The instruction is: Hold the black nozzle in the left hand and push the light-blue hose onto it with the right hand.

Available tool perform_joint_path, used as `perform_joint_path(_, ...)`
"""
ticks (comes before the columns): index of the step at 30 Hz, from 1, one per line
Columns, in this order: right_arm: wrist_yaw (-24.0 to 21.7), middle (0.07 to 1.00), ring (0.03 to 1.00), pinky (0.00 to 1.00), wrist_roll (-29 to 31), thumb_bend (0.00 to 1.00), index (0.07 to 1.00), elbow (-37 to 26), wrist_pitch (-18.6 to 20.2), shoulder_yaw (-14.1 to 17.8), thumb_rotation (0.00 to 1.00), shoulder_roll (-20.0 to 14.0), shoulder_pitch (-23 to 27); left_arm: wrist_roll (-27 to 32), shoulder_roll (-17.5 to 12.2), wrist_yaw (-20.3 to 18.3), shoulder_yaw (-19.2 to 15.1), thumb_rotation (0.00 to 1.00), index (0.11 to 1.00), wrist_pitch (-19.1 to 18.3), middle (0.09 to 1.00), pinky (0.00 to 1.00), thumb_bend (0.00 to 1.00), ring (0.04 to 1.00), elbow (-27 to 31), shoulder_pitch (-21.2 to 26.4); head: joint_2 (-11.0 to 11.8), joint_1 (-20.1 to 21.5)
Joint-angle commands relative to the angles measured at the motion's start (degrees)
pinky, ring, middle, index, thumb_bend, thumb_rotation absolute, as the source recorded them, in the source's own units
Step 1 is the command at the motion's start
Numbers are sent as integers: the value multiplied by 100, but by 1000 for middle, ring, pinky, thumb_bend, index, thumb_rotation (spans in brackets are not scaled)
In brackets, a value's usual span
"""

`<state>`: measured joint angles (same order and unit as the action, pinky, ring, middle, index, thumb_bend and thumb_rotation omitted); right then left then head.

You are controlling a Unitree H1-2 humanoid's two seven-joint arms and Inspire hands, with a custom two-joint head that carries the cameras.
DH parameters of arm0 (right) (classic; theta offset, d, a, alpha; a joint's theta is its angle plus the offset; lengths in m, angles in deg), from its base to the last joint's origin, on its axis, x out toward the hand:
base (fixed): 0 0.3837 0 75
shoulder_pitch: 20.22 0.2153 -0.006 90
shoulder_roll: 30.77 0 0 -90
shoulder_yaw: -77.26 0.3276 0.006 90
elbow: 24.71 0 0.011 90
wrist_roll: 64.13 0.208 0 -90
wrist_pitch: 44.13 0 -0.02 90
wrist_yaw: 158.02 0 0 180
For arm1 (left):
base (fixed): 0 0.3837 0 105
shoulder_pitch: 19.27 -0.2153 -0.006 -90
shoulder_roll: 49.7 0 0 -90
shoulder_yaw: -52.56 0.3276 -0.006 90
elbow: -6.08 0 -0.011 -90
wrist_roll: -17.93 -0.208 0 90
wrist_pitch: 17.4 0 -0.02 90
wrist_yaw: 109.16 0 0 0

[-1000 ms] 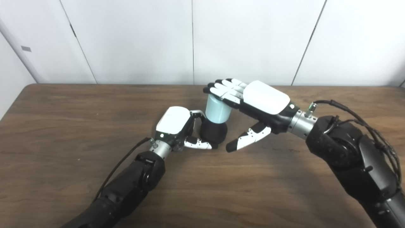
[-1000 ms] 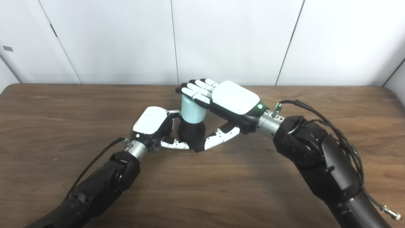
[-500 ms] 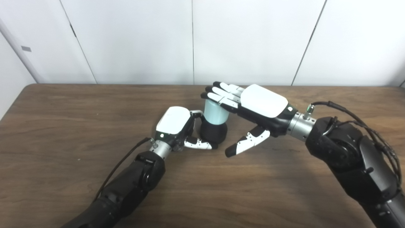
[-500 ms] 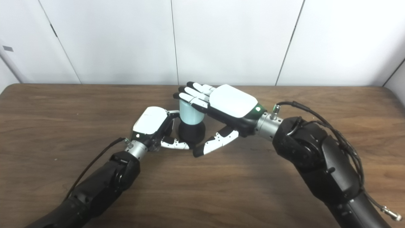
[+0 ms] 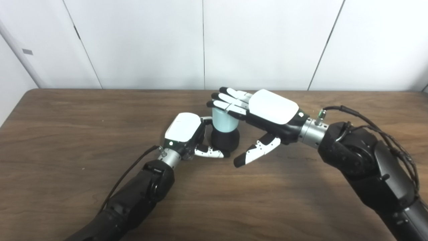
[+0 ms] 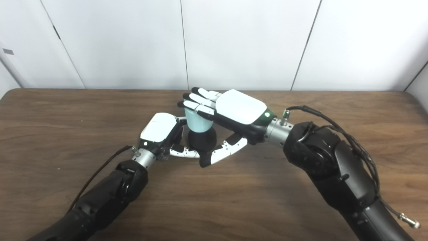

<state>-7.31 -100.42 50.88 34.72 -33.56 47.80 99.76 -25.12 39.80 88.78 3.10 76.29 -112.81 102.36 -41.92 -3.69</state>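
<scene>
Left hand [image 5: 187, 132] low on the table [image 5: 67, 134], fingers and thumb wrapped around the black nozzle [image 5: 226, 140], which stands upright on the wood about mid-table; the grip looks the same as a second ago, nozzle has not shifted. On top of it sits the hose [image 5: 224, 119], a short light-blue sleeve, upright, its lower end seated over the nozzle's top. What changed: the hose shows shorter now than a second ago, less blue visible above the black, so it has gone further down onto the nozzle. The right hand [image 5: 264, 112] has come lower and slid a bit to the left over the same span; it lies flat, palm down, fingers [image 5: 227, 100] stretched out and spread, resting across the hose's top rim, thumb [image 5: 255, 152] hanging free below and in front, clear of the nozzle in the left eye view though it overlaps it in the right eye view. So that hand grips nothing, it just presses with open fingers. Reads as the push step well underway, maybe nearly seated; how deep the hose must go I cannot tell. Risk, as I judge it: a flat-hand push slightly off-centre could tilt the sleeve.
</scene>
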Motion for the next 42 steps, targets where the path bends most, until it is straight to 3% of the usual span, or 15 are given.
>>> perform_joint_path(1,-373,995,1000,948,-119,835,971,131,65,-131,1000,-177,11,-240,126,-837,486,0,519,146,403,229,514,294,-359,-668,-6,-3)
perform_joint_path(9,-420,993,1000,976,-429,807,952,80,133,-105,1000,-334,83,-250,109,-931,511,0,523,106,412,247,514,316,-312,-655,-23,15)
perform_joint_path(20,-536,991,1000,984,-1168,792,950,22,548,-232,1000,-276,103,-259,87,-870,495,0,522,111,407,232,514,301,-313,-685,-40,5)
perform_joint_path(31,-646,980,995,970,-844,801,944,-30,617,-299,1000,-256,19,-240,88,-891,494,0,520,134,400,216,513,280,-299,-667,-76,18)
perform_joint_path(42,-663,958,950,849,-351,800,934,-136,689,-437,987,-176,-43,-221,61,-998,472,0,521,40,416,257,515,330,-197,-659,-103,3)
